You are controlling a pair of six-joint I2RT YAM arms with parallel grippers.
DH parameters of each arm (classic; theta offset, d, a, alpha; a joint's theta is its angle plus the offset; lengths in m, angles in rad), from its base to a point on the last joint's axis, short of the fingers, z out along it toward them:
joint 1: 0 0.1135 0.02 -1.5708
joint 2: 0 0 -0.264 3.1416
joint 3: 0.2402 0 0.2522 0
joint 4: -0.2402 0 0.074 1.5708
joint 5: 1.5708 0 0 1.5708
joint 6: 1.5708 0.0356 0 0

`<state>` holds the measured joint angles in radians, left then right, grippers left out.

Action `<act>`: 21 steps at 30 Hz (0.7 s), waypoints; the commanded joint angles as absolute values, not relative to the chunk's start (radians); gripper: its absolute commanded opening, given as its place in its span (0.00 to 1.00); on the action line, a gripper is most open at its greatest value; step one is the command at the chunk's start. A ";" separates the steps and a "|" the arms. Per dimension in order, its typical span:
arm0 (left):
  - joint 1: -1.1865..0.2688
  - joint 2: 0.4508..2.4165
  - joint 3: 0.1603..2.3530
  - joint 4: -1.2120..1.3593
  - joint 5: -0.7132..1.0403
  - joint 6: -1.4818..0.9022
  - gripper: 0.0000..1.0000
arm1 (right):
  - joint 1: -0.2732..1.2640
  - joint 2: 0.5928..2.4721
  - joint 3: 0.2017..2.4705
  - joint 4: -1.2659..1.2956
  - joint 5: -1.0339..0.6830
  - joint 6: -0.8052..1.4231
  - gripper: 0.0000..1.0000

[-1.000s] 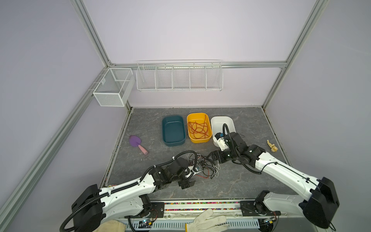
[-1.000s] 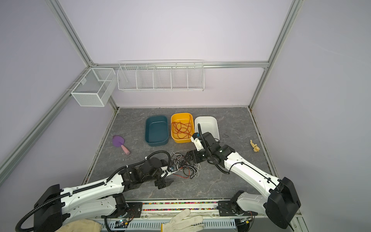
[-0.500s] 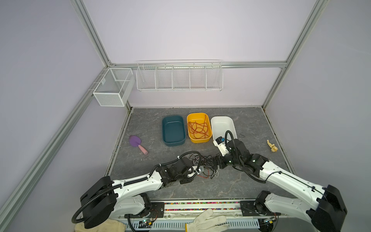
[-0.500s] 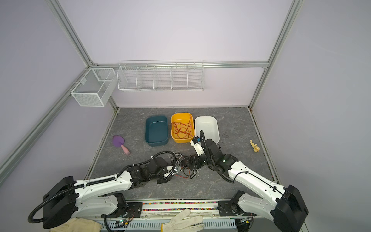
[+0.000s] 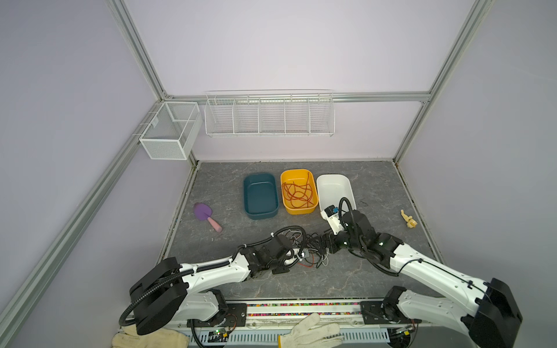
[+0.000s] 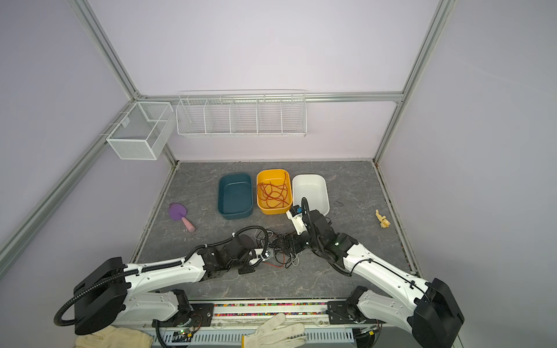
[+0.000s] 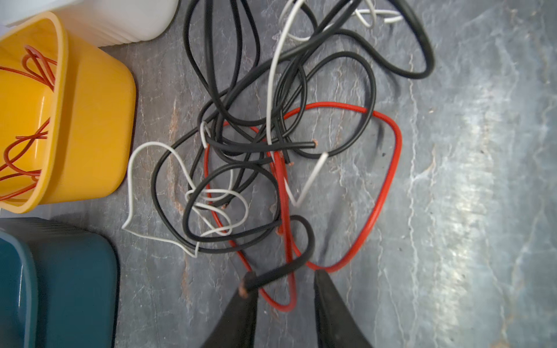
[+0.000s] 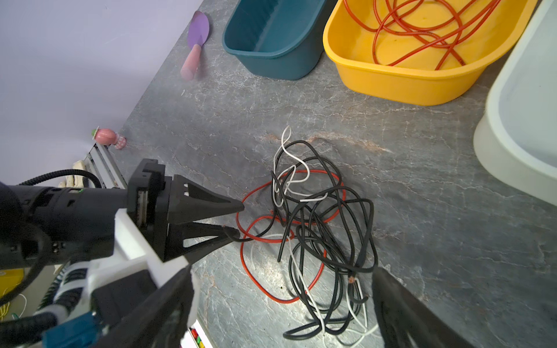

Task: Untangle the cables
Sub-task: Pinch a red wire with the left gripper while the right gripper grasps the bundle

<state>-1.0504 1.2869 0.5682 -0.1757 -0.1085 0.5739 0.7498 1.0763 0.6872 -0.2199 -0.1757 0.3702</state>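
Both top views: mounted high at the front, pitched down toward the back wall, far enough to frame the whole table (image 5: 376, 186) and both arms. The pair is near-identical, with a small sideways offset. Left wrist cam: very close, looking almost straight down past its own fingertips (image 7: 241, 301) onto the cables (image 7: 271, 150). Right wrist cam: a bit farther back, slanted low across the table. It shares the cables and yellow tub (image 7: 90, 120) with the left wrist view, and also catches the left gripper (image 8: 240, 220).

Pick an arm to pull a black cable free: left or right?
Left. The left fingers straddle a loose black cable end at the tangle's edge; the right fingers hang wide open, gripping nothing.
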 commanded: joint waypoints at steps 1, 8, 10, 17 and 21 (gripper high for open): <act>-1.054 1.311 0.602 -0.153 -0.122 0.600 0.30 | 0.757 1.055 0.664 -0.200 -0.152 0.380 0.93; -1.052 1.335 0.615 -0.159 -0.127 0.601 0.26 | 0.759 1.055 0.660 -0.201 -0.136 0.384 0.93; -1.052 1.337 0.615 -0.158 -0.128 0.602 0.25 | 0.759 1.054 0.659 -0.201 -0.132 0.383 0.93; -1.051 1.336 0.615 -0.160 -0.127 0.604 0.23 | 0.761 1.050 0.657 -0.202 -0.106 0.384 0.93; -1.050 1.335 0.615 -0.161 -0.124 0.603 0.20 | 0.761 1.043 0.654 -0.204 -0.095 0.384 0.93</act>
<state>-1.0504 1.3315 0.5911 -0.1661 -0.1272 0.5804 0.7547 1.0668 0.6743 -0.2192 -0.1154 0.3744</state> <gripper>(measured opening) 0.201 0.930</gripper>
